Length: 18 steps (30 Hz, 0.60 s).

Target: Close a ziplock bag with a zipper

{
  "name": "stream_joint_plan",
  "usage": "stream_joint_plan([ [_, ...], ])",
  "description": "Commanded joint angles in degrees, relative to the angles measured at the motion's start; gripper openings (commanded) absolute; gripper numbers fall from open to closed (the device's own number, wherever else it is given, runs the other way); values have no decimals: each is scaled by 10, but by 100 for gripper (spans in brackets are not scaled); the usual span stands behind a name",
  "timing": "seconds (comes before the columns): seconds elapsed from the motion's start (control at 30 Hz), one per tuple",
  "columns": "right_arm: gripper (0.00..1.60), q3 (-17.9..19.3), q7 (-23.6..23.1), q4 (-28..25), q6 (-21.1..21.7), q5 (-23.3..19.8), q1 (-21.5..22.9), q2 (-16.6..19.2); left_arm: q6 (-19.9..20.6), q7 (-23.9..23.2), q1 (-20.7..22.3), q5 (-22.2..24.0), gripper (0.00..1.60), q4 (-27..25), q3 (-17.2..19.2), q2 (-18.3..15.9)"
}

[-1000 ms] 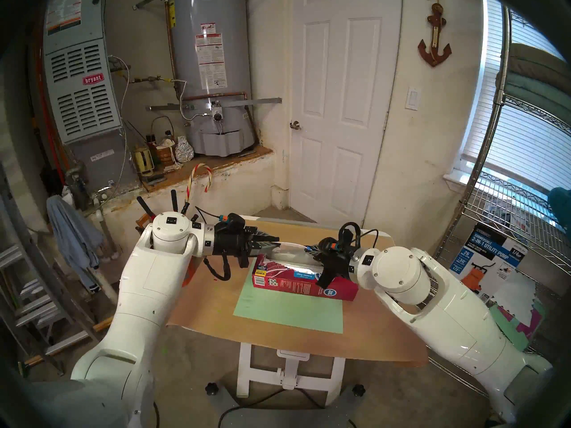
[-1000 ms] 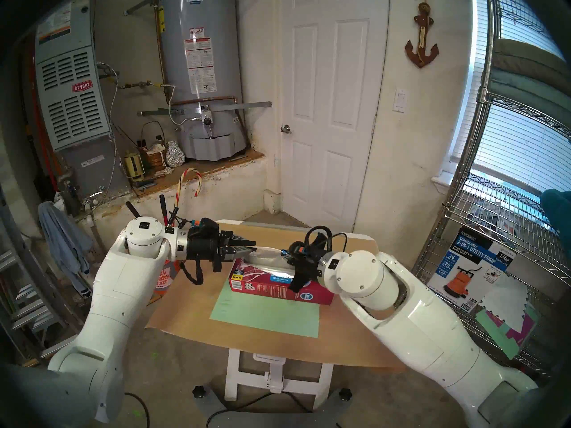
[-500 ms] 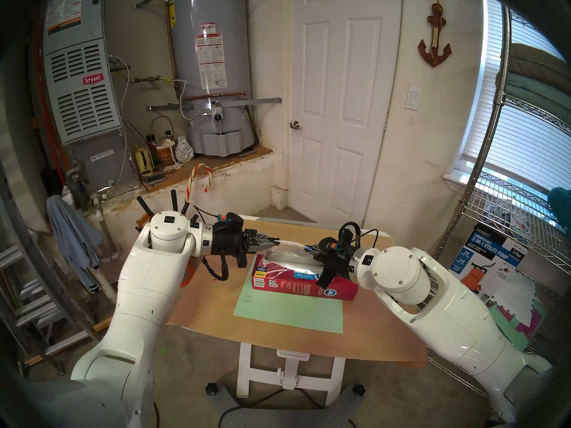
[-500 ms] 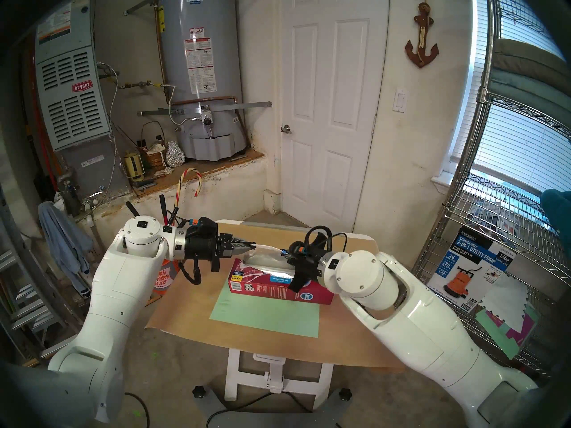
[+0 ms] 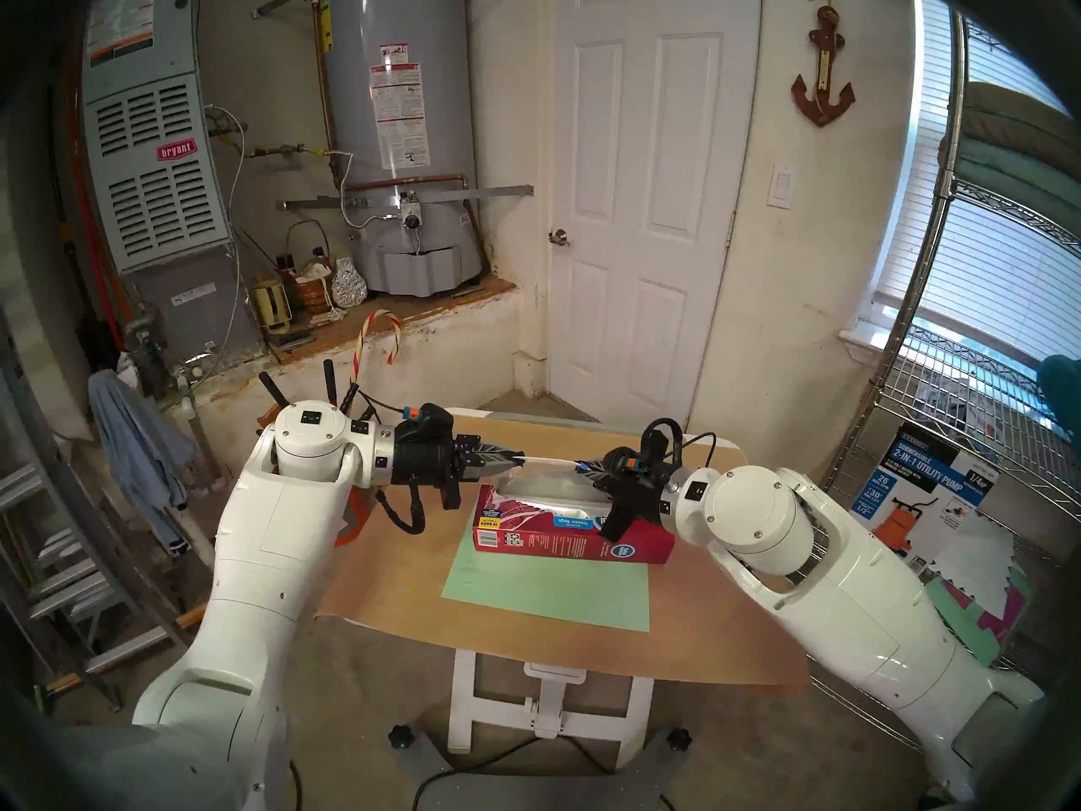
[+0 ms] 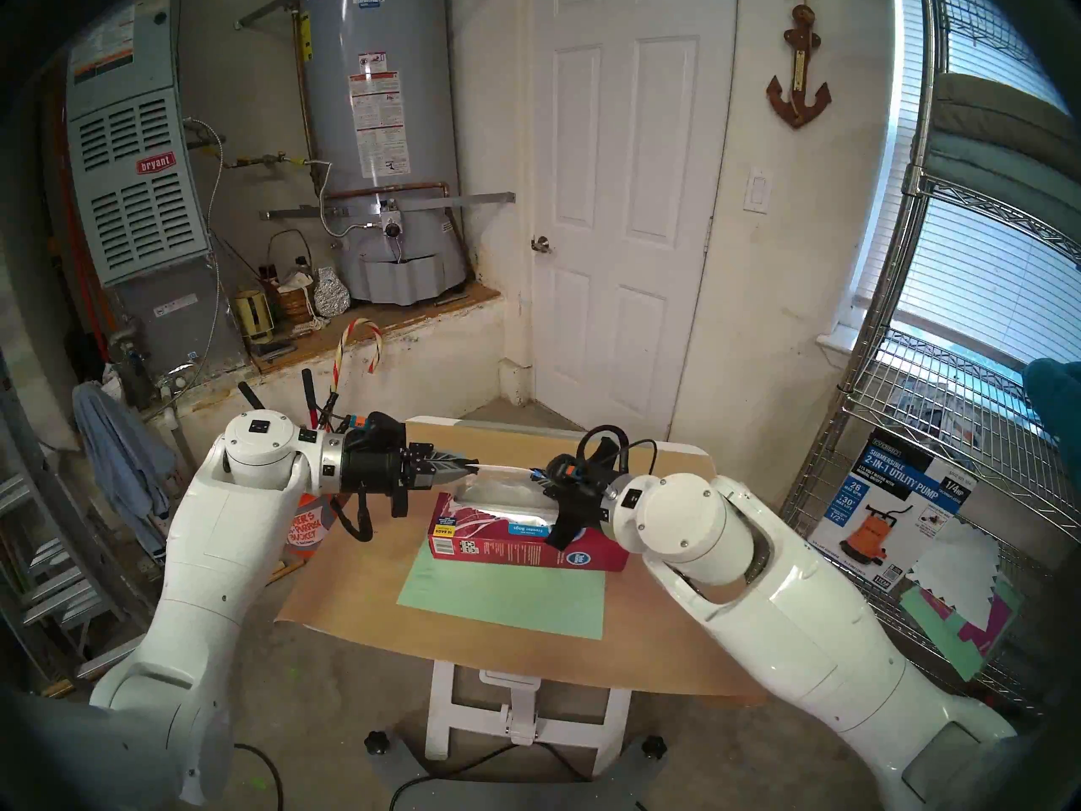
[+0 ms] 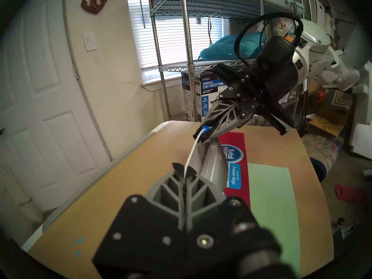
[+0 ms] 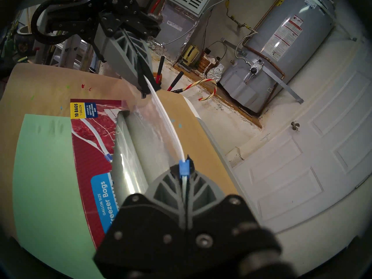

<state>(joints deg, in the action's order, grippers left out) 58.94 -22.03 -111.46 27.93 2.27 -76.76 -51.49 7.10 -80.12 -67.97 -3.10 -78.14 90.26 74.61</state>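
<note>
The clear ziplock bag (image 5: 550, 483) hangs over the red freezer-bag box (image 5: 573, 543), its white zip strip (image 8: 167, 119) stretched between my two grippers. My left gripper (image 5: 519, 457) is shut on the strip's left end, which in the left wrist view (image 7: 184, 168) runs out from between its fingertips. My right gripper (image 5: 585, 467) is shut at the strip's right end, on the small blue zipper (image 8: 184, 167), which sits between its black fingertips. From the left wrist the zipper (image 7: 204, 129) shows at the right gripper's (image 7: 201, 134) tips. The bag's body (image 8: 145, 135) sags into the box's open top.
The box lies on a green sheet (image 5: 544, 587) over the brown paper-covered table (image 5: 409, 570). A wire shelf (image 5: 936, 382) with a pump carton stands to the right. To the left are a bucket of tools (image 6: 307, 529) and a ladder (image 5: 70, 558).
My left gripper, open around the strip a second ago, has shut on it and drawn back to the left, pulling the strip straighter. The box shifted slightly left. The right gripper stayed put.
</note>
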Motion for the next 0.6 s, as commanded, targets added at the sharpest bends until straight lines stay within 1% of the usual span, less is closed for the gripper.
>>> stream_joint_plan([
  [0.0, 0, 18, -3, 3, -3, -3, 5, 16, 2, 1, 1, 7, 0, -16, 17, -9],
  [0.17, 0, 22, -10, 7, -9, -8, 5, 25, 4, -4, -2, 6, 0, -19, 19, -11],
  [0.3, 0, 30, -20, 5, -11, -13, 1, 42, 8, -8, -4, 7, 0, -23, 23, -14],
  [0.43, 0, 41, -29, 5, -18, -20, -5, 59, 10, -9, 2, 7, 0, -16, 32, -21],
  [0.57, 0, 51, -34, 12, -35, -21, -8, 72, 7, -11, 8, 6, 0, -6, 38, -25],
])
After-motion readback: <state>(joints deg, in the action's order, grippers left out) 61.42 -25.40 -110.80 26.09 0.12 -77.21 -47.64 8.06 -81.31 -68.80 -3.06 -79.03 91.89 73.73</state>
